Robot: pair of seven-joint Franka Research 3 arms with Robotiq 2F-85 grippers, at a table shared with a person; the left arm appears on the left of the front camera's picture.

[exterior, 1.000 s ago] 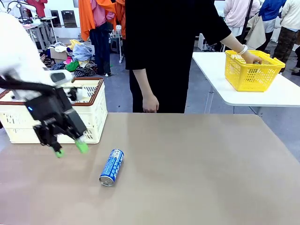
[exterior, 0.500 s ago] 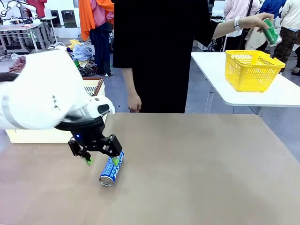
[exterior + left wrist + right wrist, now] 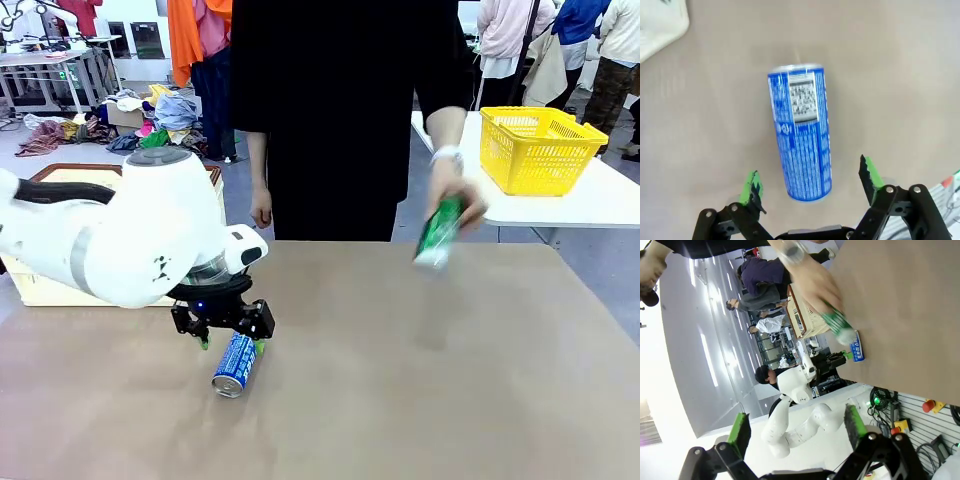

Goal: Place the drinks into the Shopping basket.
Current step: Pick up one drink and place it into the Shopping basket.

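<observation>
Blue can (image 3: 237, 364) lies on its side on the bench (image 3: 420, 400) at 8 o'clock, between the spread fingers of the left gripper (image 3: 231, 345), untouched. The left arm partly hides the Shopping basket (image 3: 35, 288) at 10 o'clock. A person's hand (image 3: 458, 198) holds the green can (image 3: 437, 233) above 1 o'clock; the right gripper (image 3: 796, 415) has its fingers spread, empty

The tan, matte worktop (image 3: 420, 380) carries a blue drink can (image 3: 238, 362) (image 3: 800, 135) lying on its side, straight under the left tool (image 3: 230, 345) (image 3: 810, 177). The tool's spread green fingertips stand either side of one end of the can, with a gap on each side. The cream slotted Shopping basket (image 3: 40, 288) sits on the worktop's far left corner, behind the tool and well apart from it.
</observation>
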